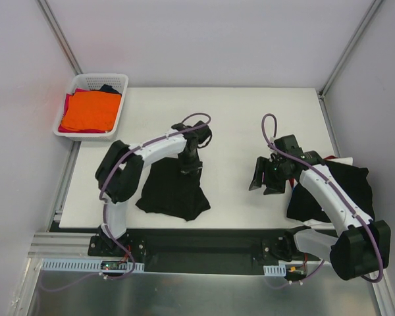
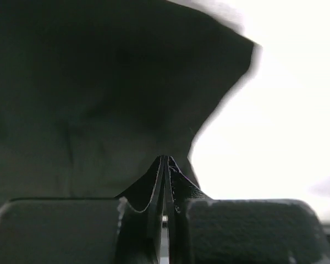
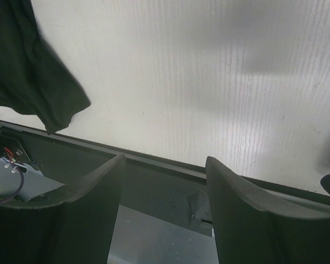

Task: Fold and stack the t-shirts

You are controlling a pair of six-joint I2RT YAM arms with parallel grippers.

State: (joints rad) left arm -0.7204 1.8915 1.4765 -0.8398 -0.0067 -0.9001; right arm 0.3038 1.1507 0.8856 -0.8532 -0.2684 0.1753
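A black t-shirt (image 1: 174, 189) lies mostly spread on the table, its upper right part at my left gripper (image 1: 189, 166), which is shut on its top; its lower edge rests near the table's front edge. In the left wrist view the cloth (image 2: 99, 99) fills the upper left of the frame and is pinched between the shut fingers (image 2: 164, 170). My right gripper (image 1: 264, 179) is open and empty above the bare table, right of centre. In the right wrist view its fingers (image 3: 239, 192) stand wide apart, with the black shirt's corner (image 3: 38, 88) at upper left. A second black shirt (image 1: 345, 187) lies under the right arm.
A white lattice basket (image 1: 122, 84) at the back left holds orange (image 1: 89, 110), red and dark shirts. The white table (image 1: 237, 118) ends at a dark rail (image 3: 154, 159) along the front. Grey walls enclose the back and sides.
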